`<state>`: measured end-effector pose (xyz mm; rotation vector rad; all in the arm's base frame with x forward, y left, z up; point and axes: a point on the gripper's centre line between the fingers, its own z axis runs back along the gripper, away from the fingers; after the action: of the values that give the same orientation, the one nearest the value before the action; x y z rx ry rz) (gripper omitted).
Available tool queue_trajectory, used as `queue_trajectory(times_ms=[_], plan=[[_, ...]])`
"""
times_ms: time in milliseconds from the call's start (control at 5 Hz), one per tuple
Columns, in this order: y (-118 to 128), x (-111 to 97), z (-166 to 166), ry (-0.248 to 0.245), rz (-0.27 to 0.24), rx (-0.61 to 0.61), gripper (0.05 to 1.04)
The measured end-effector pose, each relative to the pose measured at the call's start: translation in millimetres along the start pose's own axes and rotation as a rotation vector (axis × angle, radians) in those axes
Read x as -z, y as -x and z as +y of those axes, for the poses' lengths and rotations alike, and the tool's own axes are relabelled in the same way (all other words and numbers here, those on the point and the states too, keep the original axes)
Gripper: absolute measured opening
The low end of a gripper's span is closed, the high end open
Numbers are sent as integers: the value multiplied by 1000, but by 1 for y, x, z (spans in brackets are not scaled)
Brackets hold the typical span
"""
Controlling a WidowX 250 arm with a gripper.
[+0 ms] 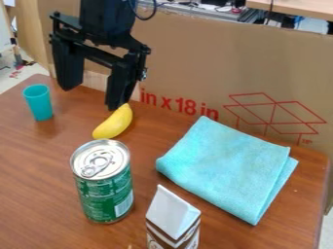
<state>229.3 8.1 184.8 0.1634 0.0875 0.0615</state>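
Light bright and rather even, source cannot be seen. Soft sheen on wooden tabletop (29, 168), small glints on metal can lid (84, 154). Shadows soft, quite weak.

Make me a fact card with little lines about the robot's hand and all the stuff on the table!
Hand: black hand, open, empty
Nearest thing: yellow fruit
Cup: teal cup, upright
Can: green can, standing, pull tab on top
Carton: brown-and-white carton, beside the can
Cloth: light blue cloth, folded
Table: brown wooden table
Behind: cardboard
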Motion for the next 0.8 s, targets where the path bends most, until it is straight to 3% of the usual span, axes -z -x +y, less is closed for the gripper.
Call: queue_trajectory(times_ms=[200,400,800], plan=[[0,5,-1,-2,16,-6,1008],[-2,9,-13,31,-41,-86,1008],[3,4,-45,88,-71,46,1008]])
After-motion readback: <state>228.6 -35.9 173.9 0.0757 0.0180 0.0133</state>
